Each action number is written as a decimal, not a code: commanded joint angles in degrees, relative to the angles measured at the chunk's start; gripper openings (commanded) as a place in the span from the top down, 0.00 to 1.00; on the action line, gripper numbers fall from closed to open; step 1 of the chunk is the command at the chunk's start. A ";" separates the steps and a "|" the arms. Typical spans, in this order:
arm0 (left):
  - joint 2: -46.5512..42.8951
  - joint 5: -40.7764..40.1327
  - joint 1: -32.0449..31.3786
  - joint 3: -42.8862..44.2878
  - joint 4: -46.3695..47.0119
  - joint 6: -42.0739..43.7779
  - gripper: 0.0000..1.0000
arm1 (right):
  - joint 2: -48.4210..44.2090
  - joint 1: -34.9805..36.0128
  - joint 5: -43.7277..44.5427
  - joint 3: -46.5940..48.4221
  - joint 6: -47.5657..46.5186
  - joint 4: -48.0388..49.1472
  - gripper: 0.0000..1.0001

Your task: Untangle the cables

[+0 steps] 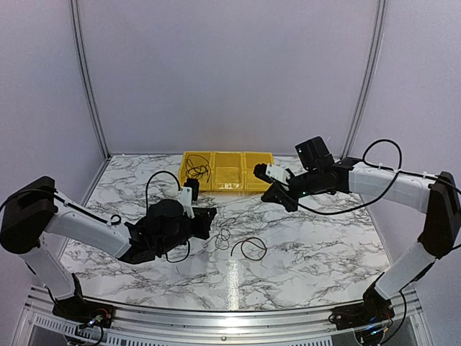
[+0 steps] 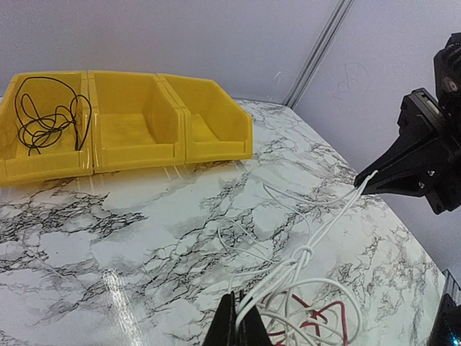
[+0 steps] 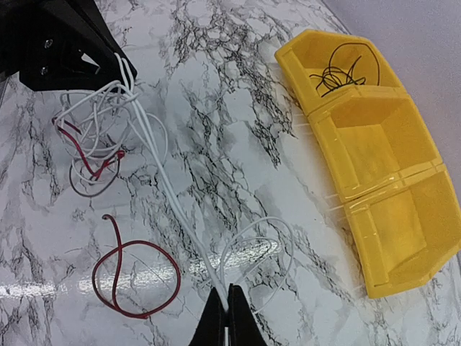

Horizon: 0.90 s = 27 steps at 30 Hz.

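Observation:
A pale white cable [image 2: 334, 223] is stretched between my two grippers. My left gripper [image 2: 241, 328] is shut on one end; a knot [image 2: 305, 256] sits partway along. My right gripper [image 3: 229, 313] is shut on the other end of the white cable [image 3: 173, 199]. Below the left gripper [image 1: 205, 220] lies a small tangle [image 3: 94, 144] of white and red wire. A separate red cable [image 3: 137, 281] lies looped on the table. The right gripper [image 1: 277, 193] hovers in front of the bins.
A yellow three-compartment bin [image 1: 245, 180] stands at the back of the marble table. Its left compartment holds a bunched black cable [image 1: 196, 169], which also shows in the left wrist view [image 2: 47, 119] and the right wrist view [image 3: 338, 72]. The other two compartments hold nothing.

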 commanded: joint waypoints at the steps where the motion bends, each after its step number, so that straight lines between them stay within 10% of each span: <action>1: -5.68 -11.25 1.91 -3.94 -15.59 -1.51 1.00 | -3.12 -4.49 11.22 -0.77 2.49 1.71 1.00; 20: -6.41 -10.64 1.91 -3.44 -24.68 5.84 0.81 | -3.28 -4.66 6.94 -1.16 1.05 0.68 1.00; 27: -7.25 -0.43 -0.33 1.51 -20.76 14.03 0.58 | -2.63 -3.32 3.64 -0.53 -0.26 -1.15 1.00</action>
